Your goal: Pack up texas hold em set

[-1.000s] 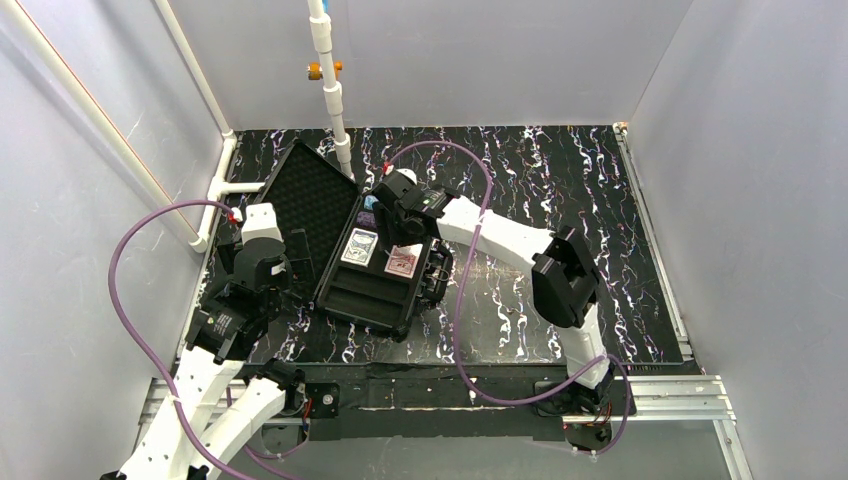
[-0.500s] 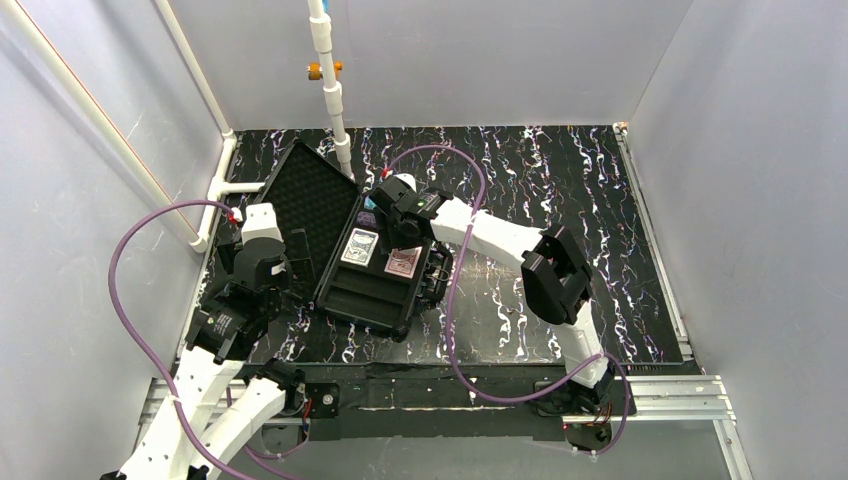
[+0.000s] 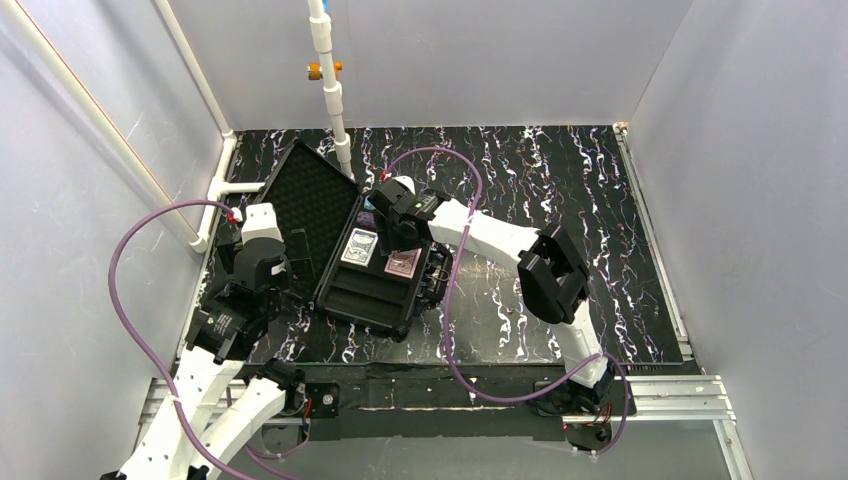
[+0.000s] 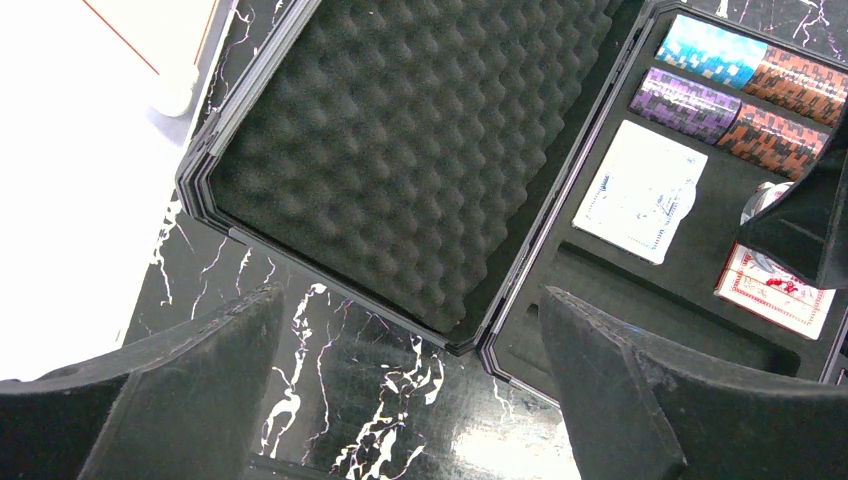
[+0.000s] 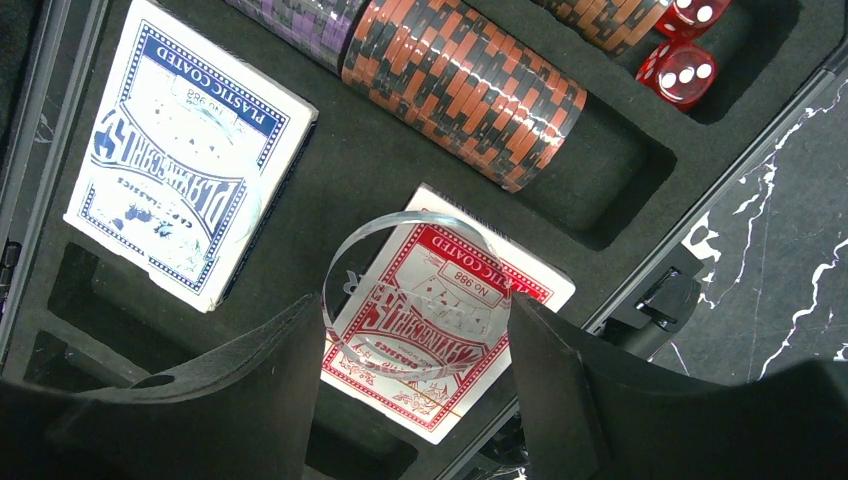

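Two decks (image 5: pixel 180 150) (blue, red), four chip stacks (image 4: pixel 690 105) and two dice (image 5: pixel 680 75) sit in the case (image 3: pixel 365 300), left of table (image 3: pixel 560 190) centre, long axis near-to-far, lid (image 4: pixel 400 150) open leftward. The right gripper (image 5: pixel 415 330) seemingly pinches a clear disc (image 5: pixel 420 280); the left gripper (image 4: pixel 410 300) gapes empty.

The table top (image 3: pixel 600 180) is black with thin white streaks, like marble, and it shines a little under an even light. A back wall (image 3: pixel 480 60), a left wall (image 3: pixel 60 260) and a right wall (image 3: pixel 770 200), all plain pale grey, close it in. A white pipe (image 3: pixel 330 100) with an orange fitting (image 3: pixel 324 70) comes down at the back. A metal rail (image 3: pixel 675 395) runs along the near edge.
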You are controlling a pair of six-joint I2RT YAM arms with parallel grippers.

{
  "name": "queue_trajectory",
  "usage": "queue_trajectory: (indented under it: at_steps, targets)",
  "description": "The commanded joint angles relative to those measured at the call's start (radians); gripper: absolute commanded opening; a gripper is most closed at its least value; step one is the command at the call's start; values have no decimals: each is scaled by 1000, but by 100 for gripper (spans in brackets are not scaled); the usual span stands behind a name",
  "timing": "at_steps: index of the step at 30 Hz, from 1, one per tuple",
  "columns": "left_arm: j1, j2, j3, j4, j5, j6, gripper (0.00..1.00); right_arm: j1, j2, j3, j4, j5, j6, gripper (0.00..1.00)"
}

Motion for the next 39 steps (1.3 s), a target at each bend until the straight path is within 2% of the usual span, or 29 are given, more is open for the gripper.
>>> queue_trajectory:
  at_steps: [1, 11, 22, 26, 31, 39]
  targets:
    - [-2, -1, -4, 6, -22, 5, 98, 7, 1, 32, -10, 26, -10, 33]
    - [-1, -2, -4, 7, -18, 5, 98, 11, -14, -15, -13, 19, -10, 34]
    - [-2, 1, -4, 7, -16, 7, 98, 17, -34, -57, 2, 3, -2, 44]
    - [-1, 1, -5, 7, -19, 7, 98, 21, -50, -70, 15, 1, -7, 54]
    - [-1, 2, -5, 7, -22, 7, 98, 25, -86, -88, 39, 8, -19, 74]
    - [-1, 7, -4, 7, -19, 10, 98, 27, -139, -90, 72, 19, -51, 96]
